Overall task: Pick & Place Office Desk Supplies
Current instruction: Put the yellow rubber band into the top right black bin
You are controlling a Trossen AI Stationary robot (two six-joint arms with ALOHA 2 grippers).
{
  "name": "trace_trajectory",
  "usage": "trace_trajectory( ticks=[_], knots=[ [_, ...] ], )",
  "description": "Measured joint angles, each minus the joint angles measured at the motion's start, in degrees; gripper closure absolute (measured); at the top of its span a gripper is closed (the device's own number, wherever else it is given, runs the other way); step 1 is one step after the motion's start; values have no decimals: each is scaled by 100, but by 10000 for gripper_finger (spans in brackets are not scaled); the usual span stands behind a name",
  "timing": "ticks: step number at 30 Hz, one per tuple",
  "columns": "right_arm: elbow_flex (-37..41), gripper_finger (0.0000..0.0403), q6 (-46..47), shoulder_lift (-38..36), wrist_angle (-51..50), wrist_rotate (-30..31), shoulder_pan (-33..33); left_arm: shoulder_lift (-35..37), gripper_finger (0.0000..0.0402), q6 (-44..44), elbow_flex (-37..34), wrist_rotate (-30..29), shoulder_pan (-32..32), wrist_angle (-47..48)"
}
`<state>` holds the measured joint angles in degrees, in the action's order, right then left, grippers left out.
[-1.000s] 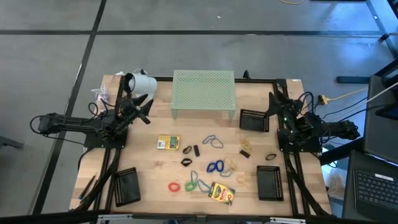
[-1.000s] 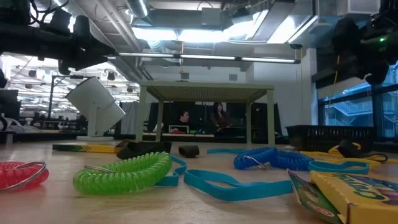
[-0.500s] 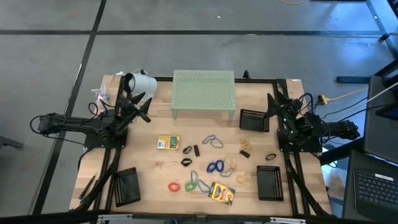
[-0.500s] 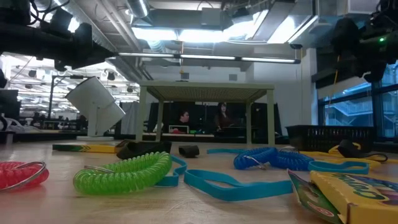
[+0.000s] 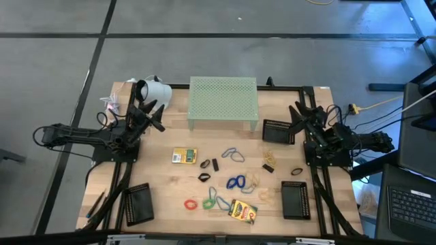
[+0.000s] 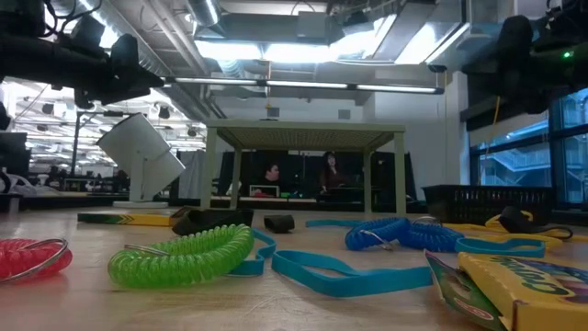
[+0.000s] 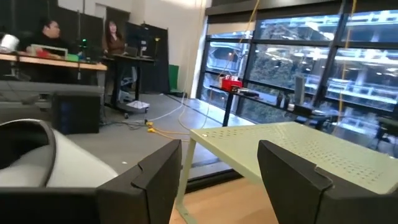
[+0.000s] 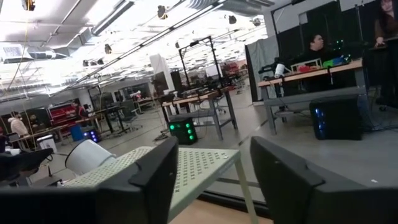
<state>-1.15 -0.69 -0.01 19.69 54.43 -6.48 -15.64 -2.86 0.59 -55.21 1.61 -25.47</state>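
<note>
The supplies lie loose on the wooden table. One yellow-and-green crayon box (image 5: pixel 184 156) lies flat left of centre and another (image 5: pixel 242 211) at the near edge. Between them are red (image 5: pixel 191 203), green (image 5: pixel 208 202), blue (image 5: pixel 236 182) and tan (image 5: pixel 270 156) loops and small black clips (image 5: pixel 205 164). My left gripper (image 5: pixel 151 114) hovers open by the far left corner, above the table, its fingers apart in the left wrist view (image 7: pixel 221 146). My right gripper (image 5: pixel 300 113) hovers open by the far right side (image 8: pixel 216 142). Neither touches anything.
A pale green perforated stand (image 5: pixel 223 101) stands at the far middle, with a white lamp-like object (image 5: pixel 153 90) beside my left gripper. Black trays sit at far right (image 5: pixel 278 131), near right (image 5: pixel 296 199) and near left (image 5: pixel 138 203). People sit at desks beyond the table.
My right gripper has shifted a little toward the table's centre. My left gripper has edged slightly toward the far edge. The supplies on the table have stayed where they were.
</note>
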Motion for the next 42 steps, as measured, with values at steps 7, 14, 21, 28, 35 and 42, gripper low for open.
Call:
trace_trajectory(
  ticks=[7,14,21,28,35,42],
  knots=[
    [-2,233,324,0,16,-51,4,1,192,407,0,-393,2,0],
    [0,234,285,0,0,-459,4,2,194,411,-1,-263,0,0],
    [-1,234,276,0,0,-438,4,2,194,408,1,-209,2,-2],
    [-1,234,299,0,0,-437,4,0,197,298,2,251,2,-131],
    [-1,234,165,0,0,-437,4,-186,207,300,104,674,0,-126],
    [-225,234,154,220,-16,-409,6,-954,204,348,804,801,0,138]
  ],
)
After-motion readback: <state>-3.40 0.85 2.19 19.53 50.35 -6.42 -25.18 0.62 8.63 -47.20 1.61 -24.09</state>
